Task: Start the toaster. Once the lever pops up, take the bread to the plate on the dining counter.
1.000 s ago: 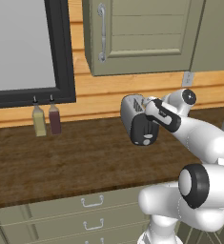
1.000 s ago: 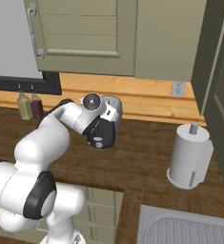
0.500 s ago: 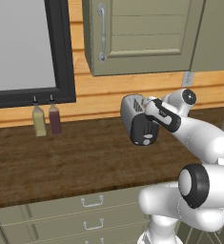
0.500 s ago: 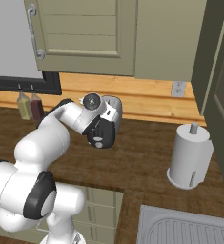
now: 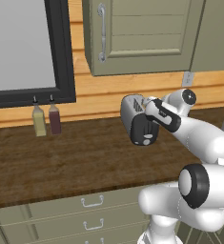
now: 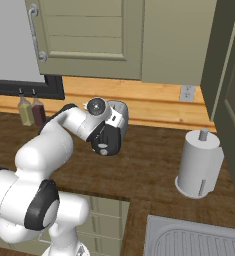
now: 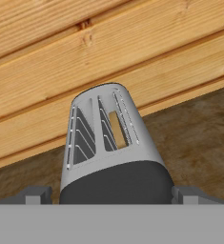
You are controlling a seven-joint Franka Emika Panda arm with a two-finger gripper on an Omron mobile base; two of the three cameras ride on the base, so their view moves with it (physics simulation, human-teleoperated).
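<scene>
Broadly, a dark wood-grain counter [image 5: 61,157] ran across the room, backed by a wall of light wooden planks [image 6: 154,107], with grey-green drawers with handles [image 5: 92,202] in its front. Above hung a grey-green cabinet [image 5: 142,35] with a metal handle, and to its left a black-framed panel [image 5: 23,47]. Two small bottles, one yellowish [image 5: 38,122] and one dark red [image 5: 54,120], stood side by side at the far left of the counter against the wall. To the right, a white paper towel roll [image 6: 199,162] stood upright on its holder, and a grey sink [image 6: 194,240] lay near it at the counter's near right. A wall outlet [image 6: 187,92] sat on the planks above the roll.

The toaster [image 7: 106,143] stood at the far edge of the counter, against the planks, its black end facing the arm. The bread [image 7: 117,129] sat down in one of the top slots, just a tan strip showing. The claw [image 7: 105,194] was close to the toaster's black end, its fingertips [image 7: 35,194] spread wide to either side of it and gripping nothing. The arm's forearm covered part of the toaster in both base views.
</scene>
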